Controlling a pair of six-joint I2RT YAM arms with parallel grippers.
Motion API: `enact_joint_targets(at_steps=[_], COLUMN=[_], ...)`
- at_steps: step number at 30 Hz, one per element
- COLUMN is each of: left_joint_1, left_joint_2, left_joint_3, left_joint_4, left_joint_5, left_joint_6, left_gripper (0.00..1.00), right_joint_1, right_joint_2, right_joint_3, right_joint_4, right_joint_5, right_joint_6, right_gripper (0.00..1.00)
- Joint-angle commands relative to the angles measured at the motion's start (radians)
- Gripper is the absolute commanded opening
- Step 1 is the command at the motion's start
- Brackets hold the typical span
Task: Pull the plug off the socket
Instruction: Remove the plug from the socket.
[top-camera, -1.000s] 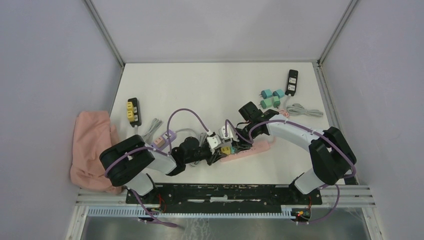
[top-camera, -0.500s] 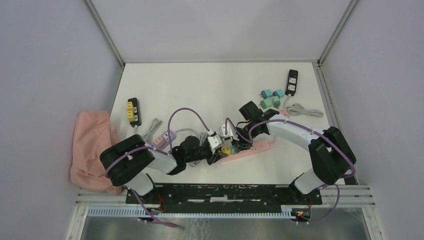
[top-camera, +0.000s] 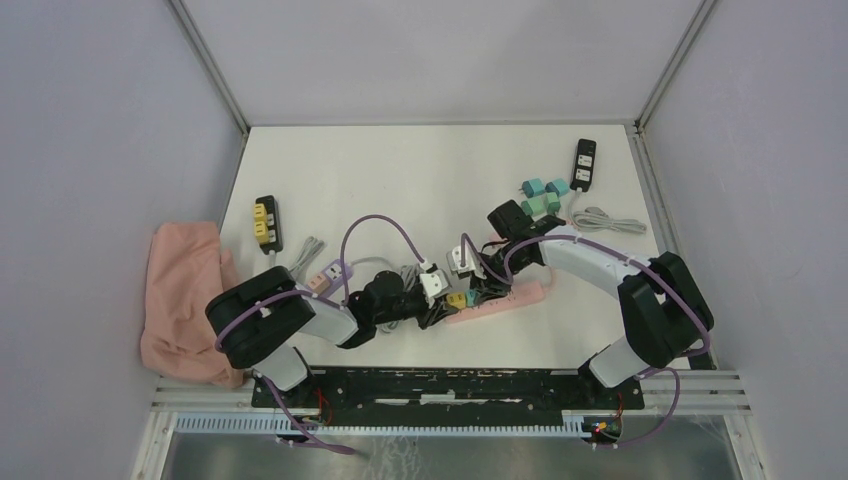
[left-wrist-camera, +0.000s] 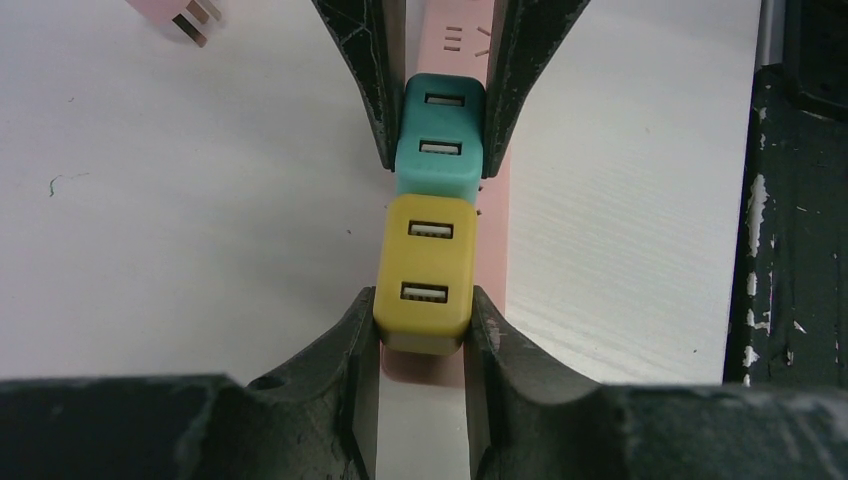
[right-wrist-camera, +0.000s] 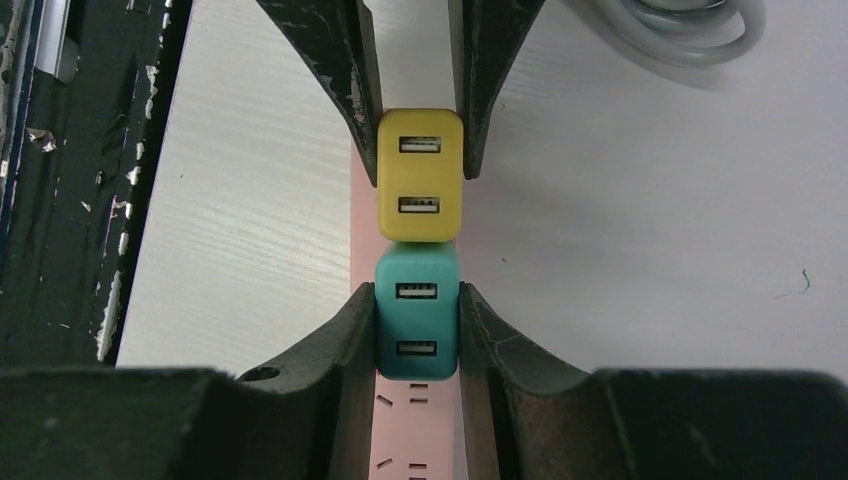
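- The strip (left-wrist-camera: 492, 250) lies flat on the table (left-wrist-camera: 180, 200). Two plugs sit in it, touching end to end: the yellow plug (left-wrist-camera: 424, 265) and the teal plug (right-wrist-camera: 416, 300).
- The left gripper (left-wrist-camera: 420, 325) is closed to the yellow plug's width, with a finger flat against each of its long sides.
- The right gripper (right-wrist-camera: 415, 345) clamps the teal plug in the same way, from the strip's opposite end.
- Both grips look square and centred, so no regrasp seems needed.
- Pull straight away from the strip's face, along the prongs. A tilt would likely jam them or nudge the neighbouring plug.
- The strip looks light and may lift with the plug. One gripper should hold its plug down on the strip while the other draws up.
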Motion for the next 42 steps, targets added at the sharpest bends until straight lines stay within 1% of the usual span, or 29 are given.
enact_joint_targets(at_steps=[1, 6, 9, 12, 14, 16, 19, 22, 24, 26, 28, 30, 32, 34, 36, 38, 42], left_joint_1=[-0.001, -0.001, -0.001, -0.002, -0.002, -0.002, -0.001, -0.001, -0.001, -0.002, -0.001, -0.002, -0.002, -0.001, -0.002, -0.001, -0.002], left_joint_2=[0.012, 0.012, 0.014, 0.013, 0.012, 0.013, 0.020, 0.020, 0.017, 0.017, 0.018, 0.018, 0.019, 0.019, 0.020, 0.021, 0.022], left_joint_3=[0.006, 0.004, 0.003, 0.002, 0.000, 0.001, 0.006, 0.006, 0.002, 0.001, 0.001, 0.001, 0.001, 0.001, 0.001, 0.001, 0.002], left_joint_4=[0.005, 0.005, 0.006, 0.005, 0.007, 0.010, 0.005, 0.006, 0.009, 0.011, 0.012, 0.013, 0.013, 0.013, 0.013, 0.014, 0.013], left_joint_5=[0.009, 0.012, 0.012, 0.012, 0.012, 0.013, 0.016, 0.017, 0.014, 0.012, 0.011, 0.013, 0.015, 0.014, 0.015, 0.016, 0.019], left_joint_6=[0.037, 0.037, 0.037, 0.038, 0.037, 0.039, 0.039, 0.038, 0.039, 0.037, 0.037, 0.037, 0.037, 0.037, 0.037, 0.039, 0.039], left_gripper=[0.03, 0.03, 0.03, 0.03, 0.03, 0.03, 0.03, 0.03, 0.03, 0.03, 0.03, 0.03, 0.03, 0.03, 0.03, 0.03, 0.03], right_joint_1=[0.047, 0.078, 0.069, 0.019, -0.015, -0.022, -0.014, 0.041, 0.071, 0.073, 0.066, 0.033, -0.015, -0.059, -0.076, -0.075, -0.026], right_joint_2=[-0.025, 0.007, 0.016, 0.007, -0.009, -0.025, -0.020, 0.000, 0.015, 0.029, 0.034, 0.031, 0.027, 0.023, 0.013, 0.009, 0.036], right_joint_3=[0.012, 0.042, 0.063, 0.062, 0.053, 0.038, 0.038, 0.044, 0.054, 0.080, 0.106, 0.115, 0.107, 0.098, 0.085, 0.076, 0.095], right_joint_4=[-0.039, 0.064, 0.081, 0.061, 0.019, -0.030, -0.090, -0.095, -0.058, -0.025, 0.000, 0.003, -0.001, -0.046, -0.098, -0.144, -0.166], right_joint_5=[-0.014, -0.063, -0.034, 0.008, 0.045, 0.082, 0.021, -0.026, -0.056, -0.091, -0.077, -0.059, -0.026, 0.014, 0.033, 0.001, -0.018], right_joint_6=[-0.044, 0.152, 0.185, 0.150, 0.080, -0.017, -0.090, -0.083, -0.012, 0.070, 0.139, 0.148, 0.131, 0.045, -0.036, -0.093, -0.094], right_gripper=[0.00, 0.00, 0.00, 0.00, 0.00, 0.00, 0.00, 0.00, 0.00, 0.00, 0.00, 0.00, 0.00, 0.00, 0.00, 0.00, 0.00])
